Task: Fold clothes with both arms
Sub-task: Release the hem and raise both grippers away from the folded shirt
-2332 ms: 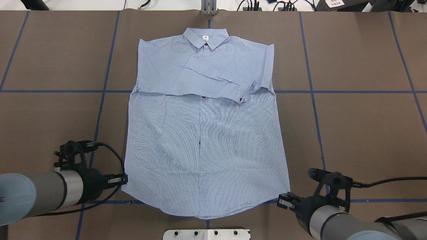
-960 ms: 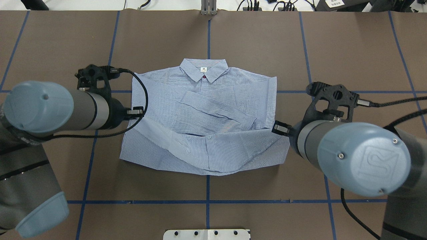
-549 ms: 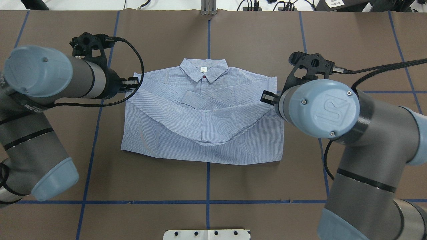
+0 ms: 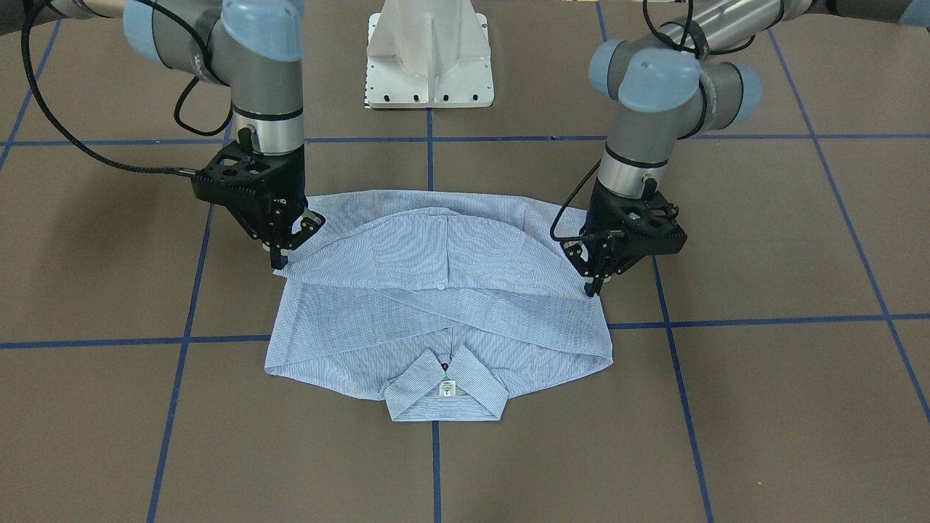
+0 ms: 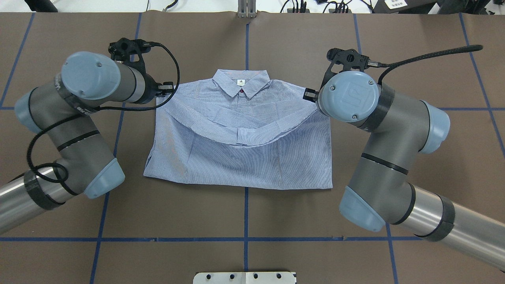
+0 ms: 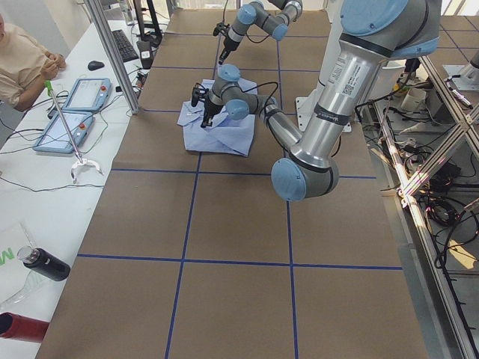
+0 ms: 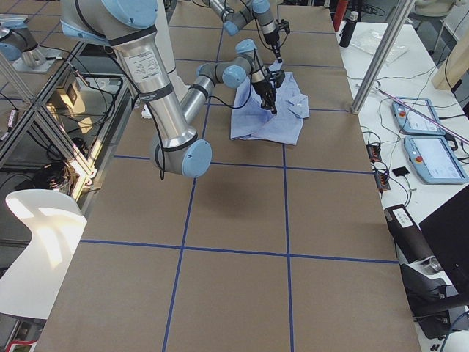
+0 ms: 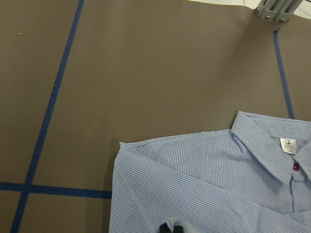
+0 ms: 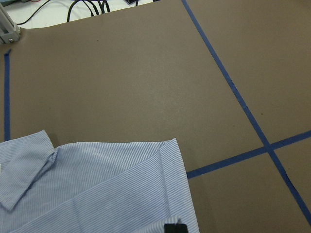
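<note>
Moved on from half a second ago: hem [image 5: 240,141] of the shirt [image 5: 240,167] carried higher in the overhead view, its corners up from chest level to the shoulders, just below the collar [image 5: 241,81]. Against the earliest overhead view, no longer spread full length with the hem at the bottom of the frame. Doubled over instead, with the fold line across the lower middle and the hem sagging in a curve between its two raised corners.

Pinched together on the hem corner at right in the front-facing view: left gripper [image 4: 592,285], tips pointing down onto the cloth. Closed likewise on the other hem corner, at left in that view: right gripper [image 4: 280,256]. In the overhead view, found at the shirt's upper left and upper right corners in turn.

Spread on the table [image 5: 177,213] at centre frame, between the two grippers, collar toward the top of the overhead view and toward the bottom of the front-facing one. Crossed sleeves partly covered by the folded layer. In each wrist view, striped cloth at the bottom edge, touching a dark fingertip.
</note>
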Available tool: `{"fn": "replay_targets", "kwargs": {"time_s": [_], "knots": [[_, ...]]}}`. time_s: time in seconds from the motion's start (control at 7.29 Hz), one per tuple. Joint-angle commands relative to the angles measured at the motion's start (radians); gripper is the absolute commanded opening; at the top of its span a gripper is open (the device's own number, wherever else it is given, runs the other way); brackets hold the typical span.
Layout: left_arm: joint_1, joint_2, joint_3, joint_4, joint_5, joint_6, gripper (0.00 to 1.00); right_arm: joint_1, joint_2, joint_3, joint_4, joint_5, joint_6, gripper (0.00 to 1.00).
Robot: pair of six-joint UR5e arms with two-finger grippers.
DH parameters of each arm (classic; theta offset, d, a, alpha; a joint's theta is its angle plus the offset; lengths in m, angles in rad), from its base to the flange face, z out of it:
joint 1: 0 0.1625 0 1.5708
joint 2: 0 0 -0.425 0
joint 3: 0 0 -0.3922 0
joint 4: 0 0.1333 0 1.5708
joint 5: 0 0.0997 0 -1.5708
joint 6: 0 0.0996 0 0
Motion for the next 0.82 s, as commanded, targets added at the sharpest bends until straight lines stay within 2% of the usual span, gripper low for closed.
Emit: {"fn": "replay_targets", "kwargs": {"time_s": [0.0, 0.14, 0.55, 0.69], "knots": [[0.0, -0.028, 0.202, -0.162, 0.029, 0.044, 0.0, 0.009, 0.0, -0.133, 0.113, 0.009, -0.044, 0.0], [-0.005, -0.027, 0.219, -0.185, 0.029, 0.106, 0.0, 0.018, -0.001, -0.164, 0.141, 0.028, -0.072, 0.0], [-0.005, -0.028, 0.221, -0.19, 0.024, 0.11, 0.0, 0.038, 0.0, -0.17, 0.172, 0.068, -0.112, 0.0], [-0.011, -0.028, 0.217, -0.192, 0.018, 0.169, 0.95, 0.052, 0.0, -0.17, 0.182, 0.1, -0.127, 0.81]]}}
